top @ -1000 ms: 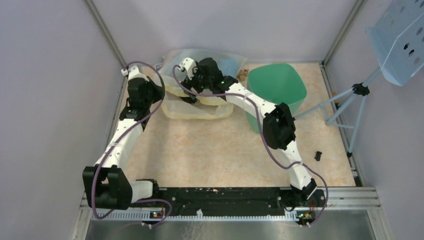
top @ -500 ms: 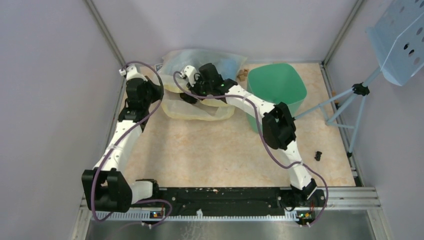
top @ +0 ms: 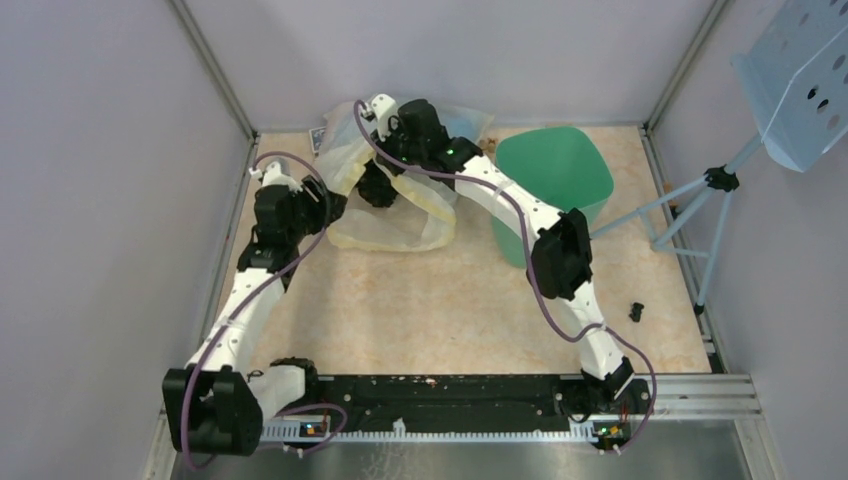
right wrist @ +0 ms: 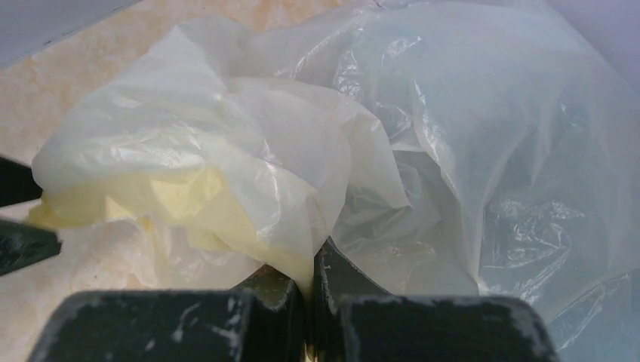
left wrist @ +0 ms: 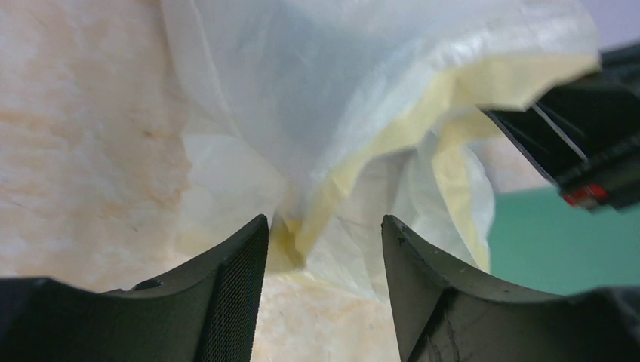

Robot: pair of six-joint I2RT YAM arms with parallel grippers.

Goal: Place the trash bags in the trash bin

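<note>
Plastic bags show in the views. The mint-green trash bin (top: 555, 175) stands at the back right, and its side shows green in the left wrist view (left wrist: 558, 234). Left of it lies a translucent yellowish plastic bag (top: 400, 225). My right gripper (top: 378, 188) is shut on a fold of this bag (right wrist: 226, 151); the film is pinched between its jaws (right wrist: 311, 260). My left gripper (top: 335, 205) stands open at the bag's left edge. A crease of the bag (left wrist: 340, 98) hangs just past its fingertips (left wrist: 324, 226), ungripped.
A clear crinkled bag (right wrist: 513, 151) lies behind the yellowish one by the back wall. A pale blue perforated tray (top: 800, 70) stands on a tripod (top: 715, 200) at the right. A small black object (top: 636, 311) lies near the right edge. Walls close three sides.
My left gripper has opened, let the bag go and moved toward the near side. My right gripper has shut on the yellowish bag and pulled its fold up and back.
</note>
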